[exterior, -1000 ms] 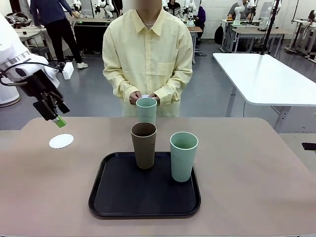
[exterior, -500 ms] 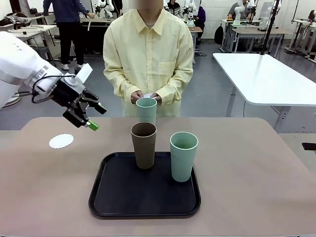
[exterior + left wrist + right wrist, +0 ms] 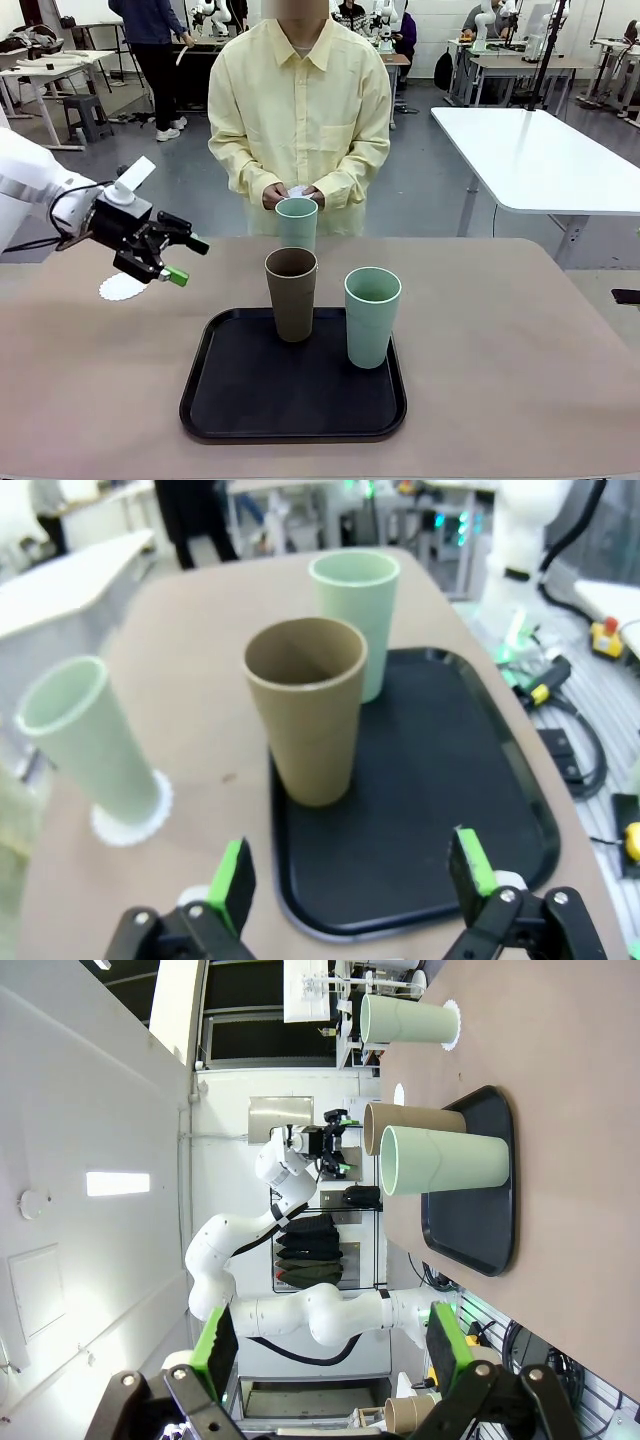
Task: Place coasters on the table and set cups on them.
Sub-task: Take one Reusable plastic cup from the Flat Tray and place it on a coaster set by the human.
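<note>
Mint-green tapered tumbler (image 3: 85,745), far across the tan bench (image 3: 190,685), sits on a lacy white paper coaster (image 3: 130,825), visible from the left wrist but hidden frontally, while left end effector (image 3: 350,855) and right end effector (image 3: 330,1345) gape empty.

We are seeing the left gripper (image 3: 188,260) covering part of a coaster (image 3: 114,290), and the brown cup (image 3: 291,293) hiding the base of the far mint cup (image 3: 296,220).

Left arm (image 3: 30,165): white rounded casing, grey band near wrist, thin black cable (image 3: 57,205) looped alongside. Left gripper (image 3: 190,260): black linkage body, green pads, small white block mounted on top. Right gripper (image 3: 330,1345): black fingers, green pads, round screws seen at joints. Person (image 3: 300,110): pale yellow collared shirt worn, chest pocket, long cuffed sleeves.
</note>
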Robot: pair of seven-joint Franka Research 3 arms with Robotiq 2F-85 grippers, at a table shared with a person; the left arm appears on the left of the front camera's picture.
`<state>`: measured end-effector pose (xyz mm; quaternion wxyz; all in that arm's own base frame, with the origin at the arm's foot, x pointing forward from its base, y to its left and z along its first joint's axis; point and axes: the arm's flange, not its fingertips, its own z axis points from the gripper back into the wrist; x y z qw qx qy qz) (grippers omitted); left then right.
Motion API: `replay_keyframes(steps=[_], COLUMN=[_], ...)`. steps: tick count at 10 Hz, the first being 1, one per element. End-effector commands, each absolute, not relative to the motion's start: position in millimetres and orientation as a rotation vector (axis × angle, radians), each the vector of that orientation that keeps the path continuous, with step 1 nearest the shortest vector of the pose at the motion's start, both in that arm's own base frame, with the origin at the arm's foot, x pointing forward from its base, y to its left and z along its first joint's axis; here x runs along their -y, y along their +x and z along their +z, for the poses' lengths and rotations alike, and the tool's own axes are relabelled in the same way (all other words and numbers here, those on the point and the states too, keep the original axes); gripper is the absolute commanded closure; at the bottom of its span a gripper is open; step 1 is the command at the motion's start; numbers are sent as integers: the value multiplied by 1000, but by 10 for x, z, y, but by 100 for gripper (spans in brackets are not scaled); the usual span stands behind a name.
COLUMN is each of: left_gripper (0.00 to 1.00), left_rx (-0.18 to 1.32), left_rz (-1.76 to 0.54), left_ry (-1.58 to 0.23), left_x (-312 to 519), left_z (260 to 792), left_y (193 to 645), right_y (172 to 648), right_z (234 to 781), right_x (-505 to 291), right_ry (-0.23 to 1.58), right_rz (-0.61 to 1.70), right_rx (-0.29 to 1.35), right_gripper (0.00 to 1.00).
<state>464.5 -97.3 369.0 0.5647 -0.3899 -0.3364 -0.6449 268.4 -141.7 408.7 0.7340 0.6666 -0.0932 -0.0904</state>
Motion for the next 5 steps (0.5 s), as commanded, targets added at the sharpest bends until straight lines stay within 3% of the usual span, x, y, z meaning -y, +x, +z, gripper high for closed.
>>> replay_keyframes(steps=[1,5], left_gripper=[0,0], left_rx=[798,811], left_rz=[-1522,-1540], left_ry=[-960,-952], left_x=[1065,1397], left_z=[3545,3279], left_y=[4680,4705], right_y=[2683,2683], right_z=[4097,4097], right_x=[1418,1418], right_ry=[1478,1478], right_rz=[-191,-191], right_rx=[211,211], right_gripper=[0,0])
